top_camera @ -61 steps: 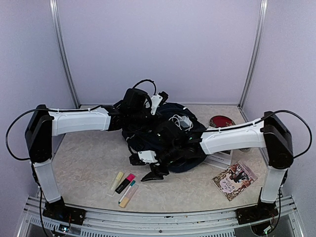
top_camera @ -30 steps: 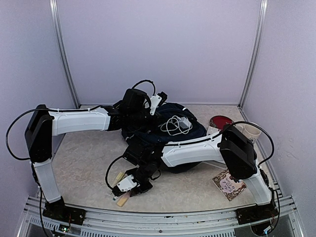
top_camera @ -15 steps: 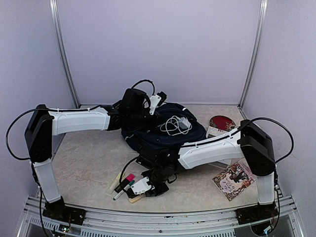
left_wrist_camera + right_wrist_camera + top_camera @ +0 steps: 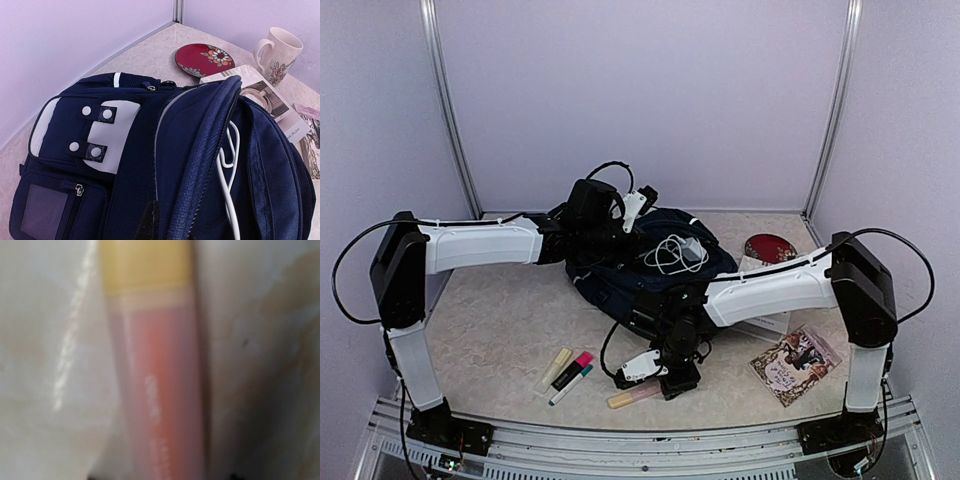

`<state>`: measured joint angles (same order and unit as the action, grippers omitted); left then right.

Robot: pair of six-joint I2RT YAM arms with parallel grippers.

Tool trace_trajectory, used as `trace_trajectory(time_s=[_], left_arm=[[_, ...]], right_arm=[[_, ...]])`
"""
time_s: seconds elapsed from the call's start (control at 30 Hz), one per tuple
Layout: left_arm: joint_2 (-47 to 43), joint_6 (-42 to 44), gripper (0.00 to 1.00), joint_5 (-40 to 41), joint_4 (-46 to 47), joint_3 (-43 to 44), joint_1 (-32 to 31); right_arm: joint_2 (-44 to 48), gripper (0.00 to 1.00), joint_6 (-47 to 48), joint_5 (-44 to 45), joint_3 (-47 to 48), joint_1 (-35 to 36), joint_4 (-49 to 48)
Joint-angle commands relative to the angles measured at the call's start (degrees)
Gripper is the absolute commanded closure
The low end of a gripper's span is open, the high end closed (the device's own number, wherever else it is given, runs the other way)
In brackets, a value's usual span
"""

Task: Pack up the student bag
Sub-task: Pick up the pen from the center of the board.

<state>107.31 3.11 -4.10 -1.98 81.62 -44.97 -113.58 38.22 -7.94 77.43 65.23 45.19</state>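
student bag [image 4: 620,275]: dark navy, lying mid-counter toward the back wall, main mouth gaping; white patches with snap studs on its front, seen from the left wrist.
left end effector [image 4: 620,232]: clenched on the student bag's upper rim, zip edge held lifted.
right end effector [image 4: 665,383]: low over the counter [image 4: 500,320] in front of the bag, directly above the peach highlighter; open.
peach highlighter [image 4: 633,397]: flat on the counter, yellow cap; blurred in the right wrist view.
white cable [image 4: 670,255]: coiled inside the bag's open mouth.
other markers [image 4: 570,370]: side by side, left of the peach highlighter, apart from it.
red plate [image 4: 767,246]: right of the bag.
mug [image 4: 279,47]: right of the plate.
picture card [image 4: 796,362]: near right.
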Motion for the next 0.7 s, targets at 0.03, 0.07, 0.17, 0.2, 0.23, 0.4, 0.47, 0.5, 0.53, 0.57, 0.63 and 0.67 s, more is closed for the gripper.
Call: trace_trajectory(time_s=[0.03, 0.07, 0.17, 0.2, 0.23, 0.4, 0.47, 0.5, 0.53, 0.57, 0.63, 0.67], left_arm=[[-2.09, 0.66, 1.0, 0.77, 2.07, 0.56, 0.94], [-2.1, 0.66, 1.0, 0.77, 2.07, 0.55, 0.94], [-2.09, 0.81, 1.0, 1.04, 2.07, 0.55, 0.94], [-2.1, 0.85, 1.0, 1.11, 2.0, 0.55, 0.94], [-2.08, 0.93, 1.0, 1.11, 1.98, 0.49, 0.99], [-2.15, 1.04, 1.0, 1.15, 2.43, 0.38, 1.07], [-1.95, 0.97, 1.0, 0.89, 2.74, 0.44, 1.18], [-1.86, 0.93, 1.0, 0.85, 2.77, 0.54, 1.2], [-1.76, 0.95, 1.0, 0.82, 2.81, 0.63, 1.24], [-1.78, 0.95, 1.0, 0.71, 2.9, 0.56, 1.28], [-1.83, 0.95, 1.0, 0.65, 3.09, 0.55, 1.29], [-1.84, 0.93, 1.0, 0.61, 3.19, 0.55, 1.35]], right_arm=[[-5.1, 0.37, 0.25, -1.54, 5.34, 0.99, 0.68], [-5.91, 0.35, 0.47, -1.96, 6.27, 1.3, 0.42], [-8.34, 0.34, 0.69, -2.86, 8.69, 2.28, -0.05], [-9.11, 0.36, 0.78, -3.01, 9.32, 2.53, 0.28], [-9.7, 0.4, 0.8, -3.06, 9.83, 2.67, 0.72], [-10.11, 0.67, 1.2, -3.2, 9.73, 2.88, -0.17], [-9.92, 0.74, 1.4, -2.99, 10.11, 2.97, -0.41], [-9.79, 0.75, 1.35, -2.69, 10.33, 2.95, -0.44], [-9.55, 0.76, 1.34, -2.49, 10.43, 2.97, -0.64], [-9.3, 0.76, 1.2, -2.31, 10.35, 2.96, -0.93], [-8.21, 0.76, 0.84, -1.99, 9.78, 2.97, -1.75], [-7.48, 0.78, 0.61, -1.85, 9.19, 2.97, -2.37]])
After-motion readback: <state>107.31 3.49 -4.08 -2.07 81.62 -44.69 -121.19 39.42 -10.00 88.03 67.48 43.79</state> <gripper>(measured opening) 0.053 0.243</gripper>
